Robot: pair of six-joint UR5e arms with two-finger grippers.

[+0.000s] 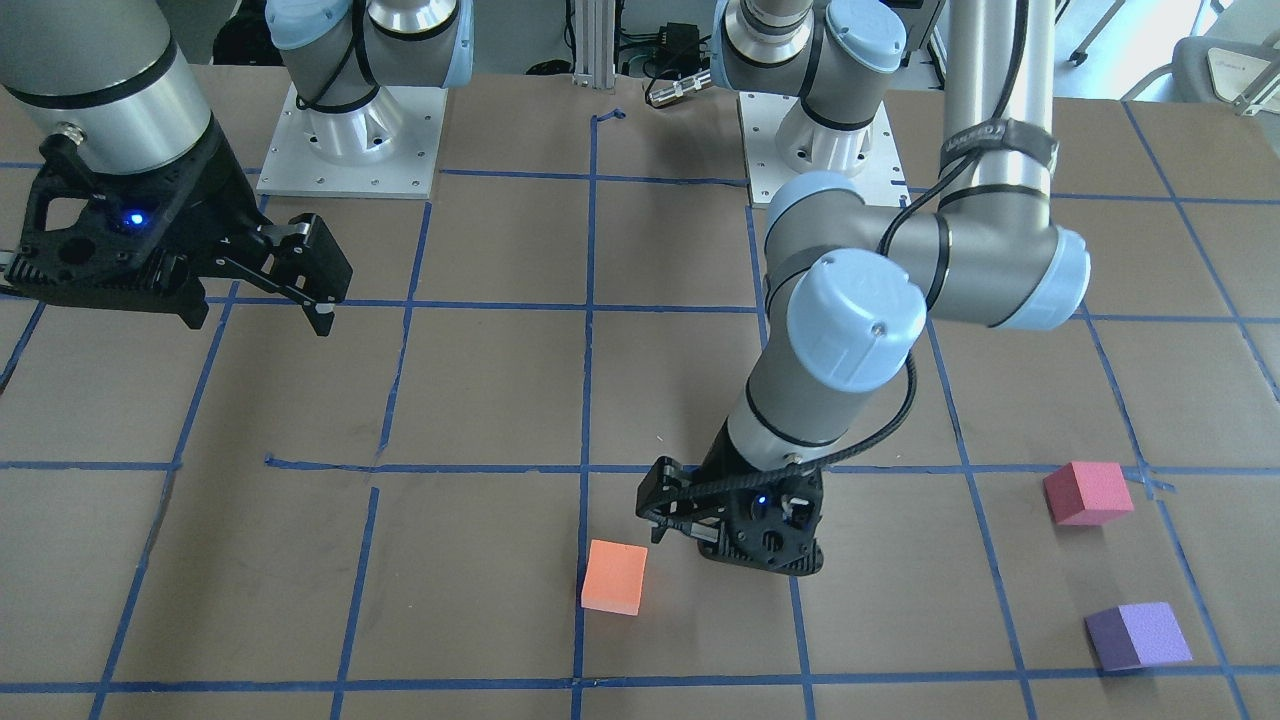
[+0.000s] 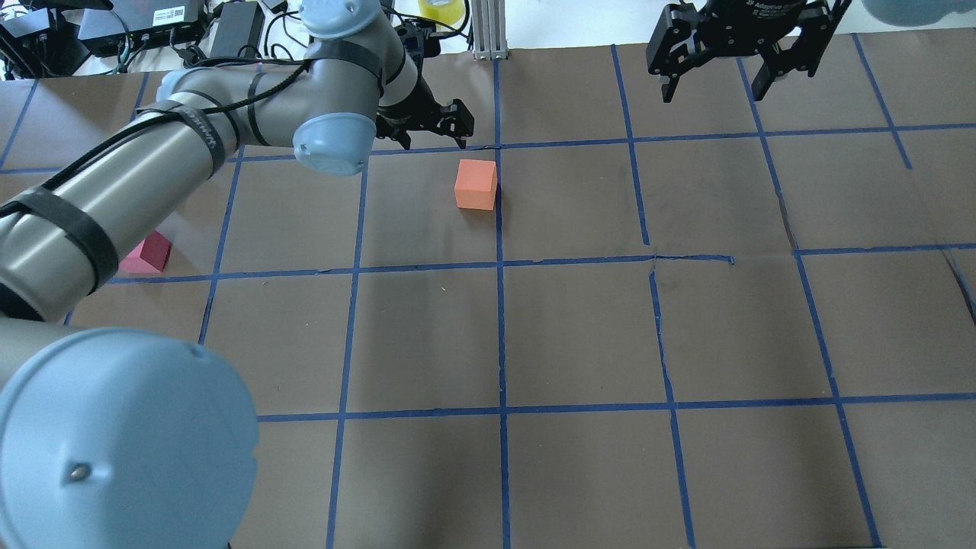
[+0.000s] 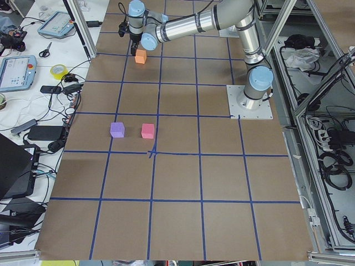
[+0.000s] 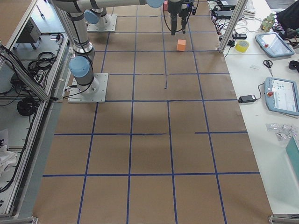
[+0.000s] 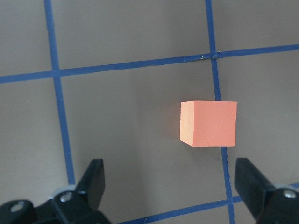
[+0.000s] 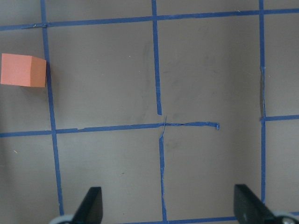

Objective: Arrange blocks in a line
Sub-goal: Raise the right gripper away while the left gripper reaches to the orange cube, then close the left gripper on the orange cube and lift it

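"Out toward the operators' side of the desk [image 2: 579, 343], right against a blue tape line [image 2: 499, 229], sits the small orange foam cube [image 1: 614, 577]. See it?"

"Yes. It's matte and clean-edged, flat on one face, with its sides nearly square to the tape. A cube has no long axis to worry about."

"Which arm would take it?"

"The left tool [image 2: 433, 136], I'd say. It hangs close by the cube, jaws spread wide and holding nothing. Seen from its wrist, the cube lies ahead of the jaws and off to one side, not between them. To me it sits a touch to the robot's right of that tool."

"And the right tool [image 2: 717, 76]?"

"Raised, spread wide too, empty, and well apart from the cube."

"The others?"

"The pink-red foam cube [image 1: 1087, 492] and the purple foam cube [image 1: 1138, 636] sit near each other toward the robot's left end, well apart from the orange one. No line yet, to my eye."
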